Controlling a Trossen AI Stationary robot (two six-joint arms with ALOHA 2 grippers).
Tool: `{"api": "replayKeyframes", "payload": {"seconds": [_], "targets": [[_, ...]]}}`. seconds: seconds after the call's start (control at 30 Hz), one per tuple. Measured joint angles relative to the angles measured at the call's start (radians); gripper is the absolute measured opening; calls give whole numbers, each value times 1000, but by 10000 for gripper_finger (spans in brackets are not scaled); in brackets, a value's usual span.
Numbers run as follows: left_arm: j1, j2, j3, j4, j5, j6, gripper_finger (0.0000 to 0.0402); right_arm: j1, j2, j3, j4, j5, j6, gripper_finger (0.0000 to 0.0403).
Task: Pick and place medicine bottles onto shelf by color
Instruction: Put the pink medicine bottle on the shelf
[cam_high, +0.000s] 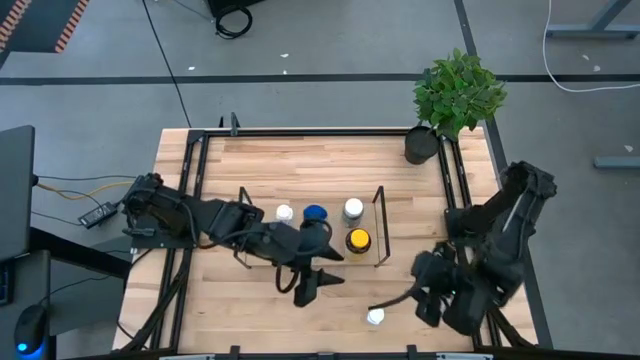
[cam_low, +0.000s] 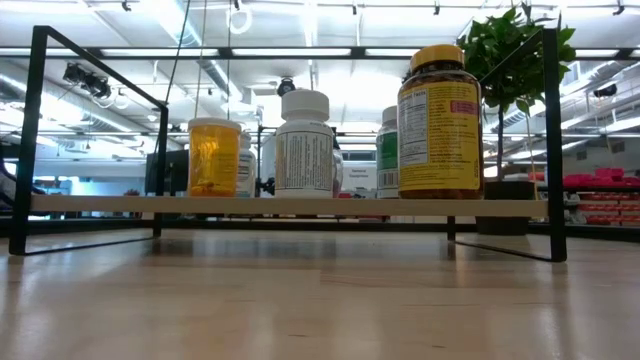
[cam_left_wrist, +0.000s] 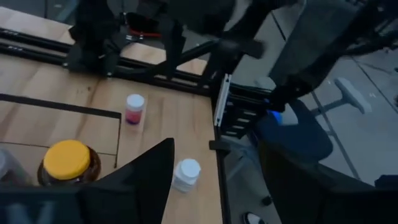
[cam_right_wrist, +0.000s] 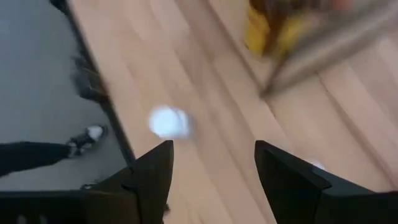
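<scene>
target: white-capped bottle (cam_high: 375, 317) standing alone on the worktop (cam_high: 330, 165), near my right tool (cam_high: 432, 300) | right tool: gaping, empty | left tool (cam_high: 318, 283): parted, empty, beside shelf (cam_high: 379, 225) | handling: I am judging it light, rigid, slick, tippy; gripping low on the body

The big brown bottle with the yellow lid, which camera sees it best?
The low view: the amber bottle stands on the shelf with its whole side and label showing. The high view shows its yellow cap and dark brown shoulder from above. The left wrist view catches cap and shoulder. The right wrist view shows a yellowish blur.
</scene>
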Motion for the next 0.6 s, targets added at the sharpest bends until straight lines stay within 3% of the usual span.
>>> {"api": "replayKeyframes", "payload": {"seconds": [0.23, 0.37, 0.47, 0.6], "targets": [[-34, 0, 0, -6, 0, 15, 231, 89, 0, -186, -115, -95, 410, 234], [-34, 0, -1, -3, 0, -72, 231, 76, -4, -308, -95, -206, 613, 234], [-42, -2, -1, 5, 12, -113, 231, 47, -45, -394, 27, -273, 643, 234], [-71, -7, -1, -9, 53, -58, 231, 18, -127, -453, 108, -277, 534, 234]]}}
